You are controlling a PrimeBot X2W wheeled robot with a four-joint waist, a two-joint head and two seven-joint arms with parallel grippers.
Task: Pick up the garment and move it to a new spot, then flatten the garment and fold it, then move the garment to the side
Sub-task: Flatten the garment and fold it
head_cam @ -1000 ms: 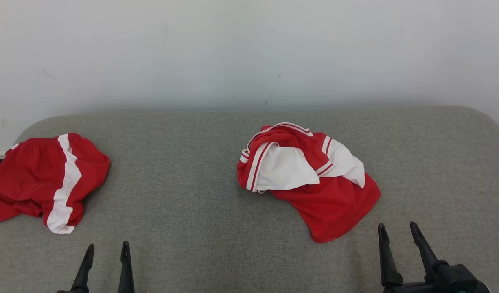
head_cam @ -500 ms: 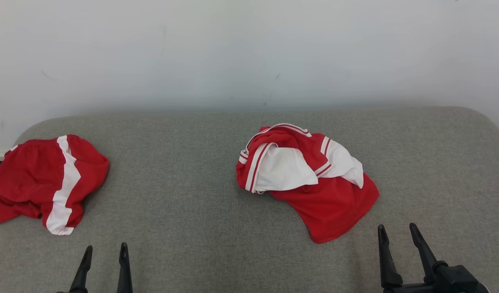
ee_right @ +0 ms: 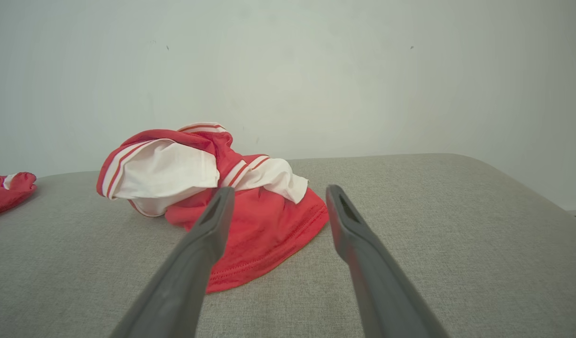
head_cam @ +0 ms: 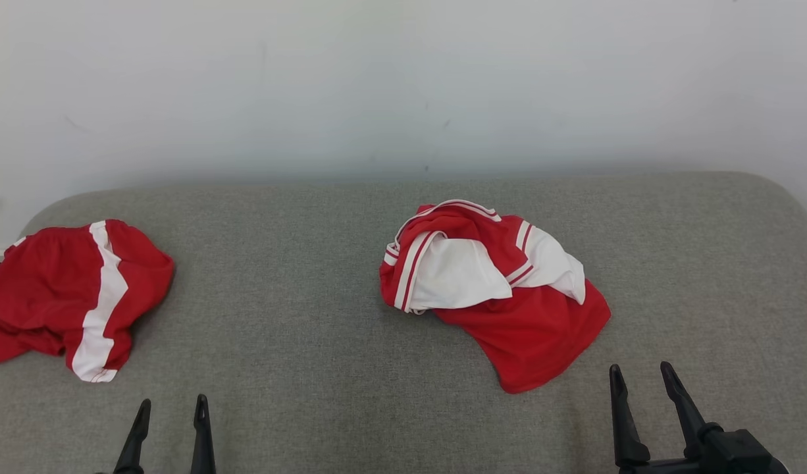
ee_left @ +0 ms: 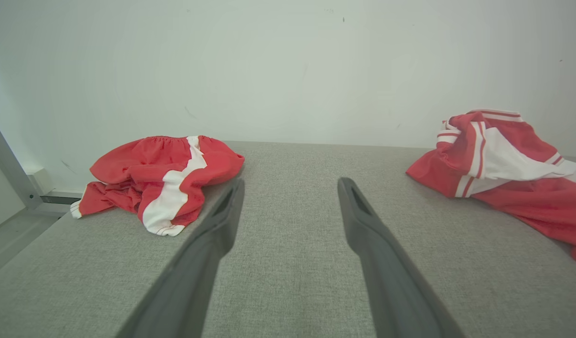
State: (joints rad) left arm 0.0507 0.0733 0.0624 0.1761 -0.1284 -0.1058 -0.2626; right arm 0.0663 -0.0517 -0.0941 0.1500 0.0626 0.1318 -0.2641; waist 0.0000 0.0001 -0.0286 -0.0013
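Head view: crumpled red-white shirt [head_cam: 502, 289] lies mid-right on grey table [head_cam: 298, 296], right gripper [head_cam: 641, 366] near its hem & left gripper [head_cam: 173, 399] both spread, empty; pinching just the top layer could let it slip

A: Home or lab?
B: Looks like a plain test lab: bare white wall [head_cam: 403, 79], grey cloth-covered counter [head_cam: 311, 408] with rounded corners set against it, and 1 grey metal frame strut [ee_left: 10, 162] standing beside it.
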